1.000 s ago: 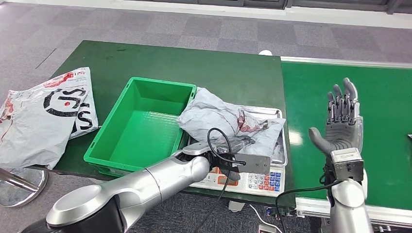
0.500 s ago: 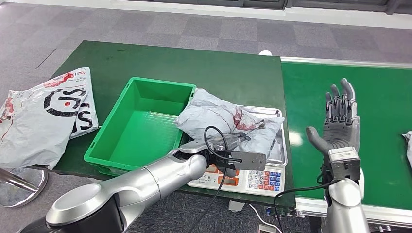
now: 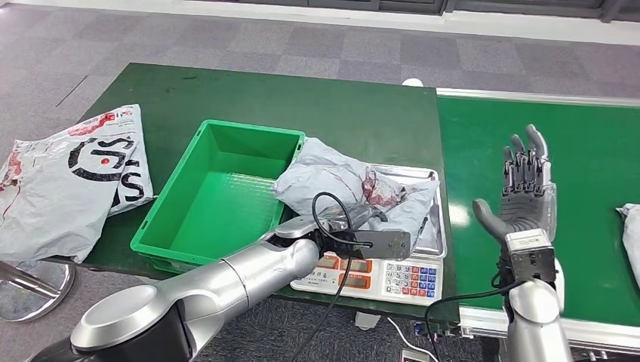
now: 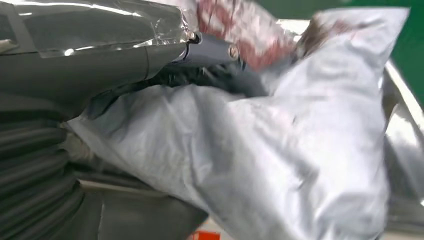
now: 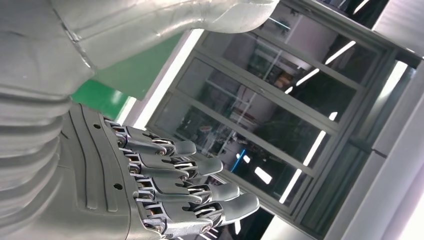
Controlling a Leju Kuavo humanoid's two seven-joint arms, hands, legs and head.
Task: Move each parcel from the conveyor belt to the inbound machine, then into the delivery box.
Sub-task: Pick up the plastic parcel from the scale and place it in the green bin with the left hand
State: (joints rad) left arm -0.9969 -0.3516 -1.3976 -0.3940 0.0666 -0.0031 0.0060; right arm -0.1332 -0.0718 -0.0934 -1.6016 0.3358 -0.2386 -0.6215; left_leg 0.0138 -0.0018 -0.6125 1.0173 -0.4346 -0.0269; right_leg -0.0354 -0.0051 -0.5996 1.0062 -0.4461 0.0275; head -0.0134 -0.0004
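Beside the green bin (image 3: 219, 192), left robot hand (image 3: 349, 228) grips the parcel (image 3: 355, 187).

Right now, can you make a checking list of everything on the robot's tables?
Surface: dark green table, with the green conveyor belt beside it.
Job's things: crumpled grey parcel lies on the scale, overhanging the green box; another parcel sits at the belt's edge.
Clutter: big printed bag hangs off the table's left end.
Hands: left hand grips the grey parcel; right hand is raised over the belt, fingers apart, holding nothing.
Cables: black cable loops at the left wrist.
Surroundings: grey carpet floor.
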